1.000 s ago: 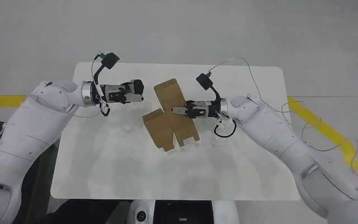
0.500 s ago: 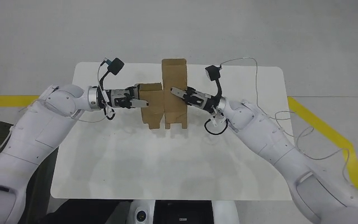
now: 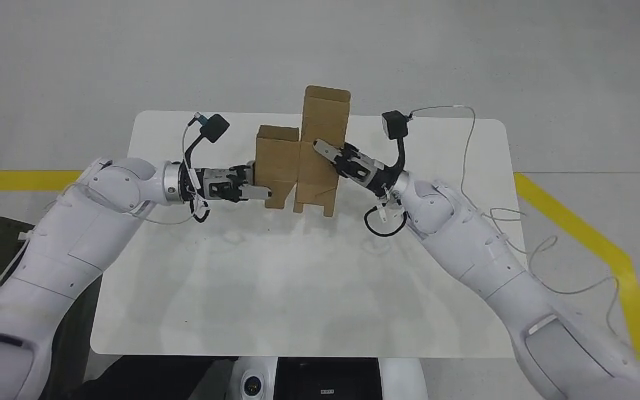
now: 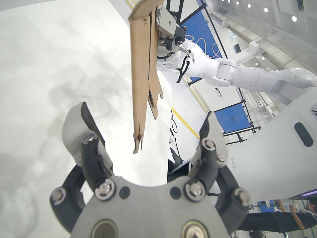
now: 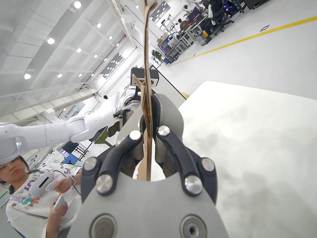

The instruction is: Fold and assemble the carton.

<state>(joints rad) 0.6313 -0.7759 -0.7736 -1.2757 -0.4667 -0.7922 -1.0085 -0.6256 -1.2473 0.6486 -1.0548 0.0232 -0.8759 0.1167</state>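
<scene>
White table (image 3: 300, 290), flat brown carton (image 3: 280, 160) upright, right hand (image 5: 149, 107) pinching it, left hand (image 4: 146, 112) spread around its corner

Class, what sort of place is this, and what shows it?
Probably a large robotics lab hall: rows of ceiling lights, a yellow floor line, desks crowded with equipment.
</scene>
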